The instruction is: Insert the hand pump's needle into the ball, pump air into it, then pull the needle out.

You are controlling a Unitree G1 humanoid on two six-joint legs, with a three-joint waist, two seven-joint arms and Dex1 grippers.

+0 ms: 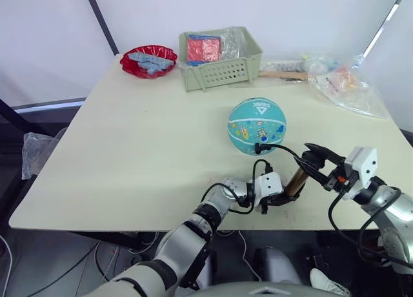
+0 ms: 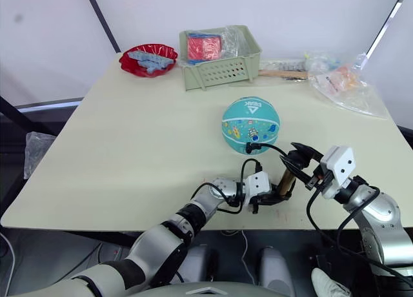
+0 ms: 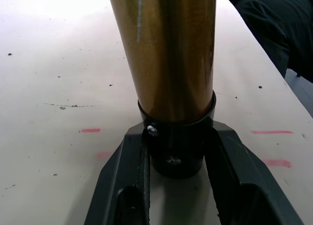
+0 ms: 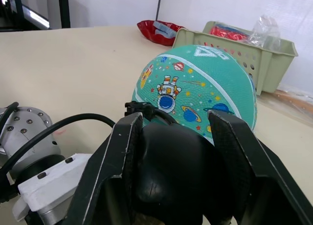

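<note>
Near the table's (image 1: 129,181) front edge, left gripper (image 1: 279,200) clamps the hand pump's (image 1: 296,183) base, right gripper (image 1: 316,160) its handle; forceful strokes could roll the ball (image 1: 257,125) away.

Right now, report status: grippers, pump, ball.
Left gripper shut on hand pump base. Right gripper shut on its black handle. Hose reaches the ball; needle seating unclear. Nothing in the way.
</note>
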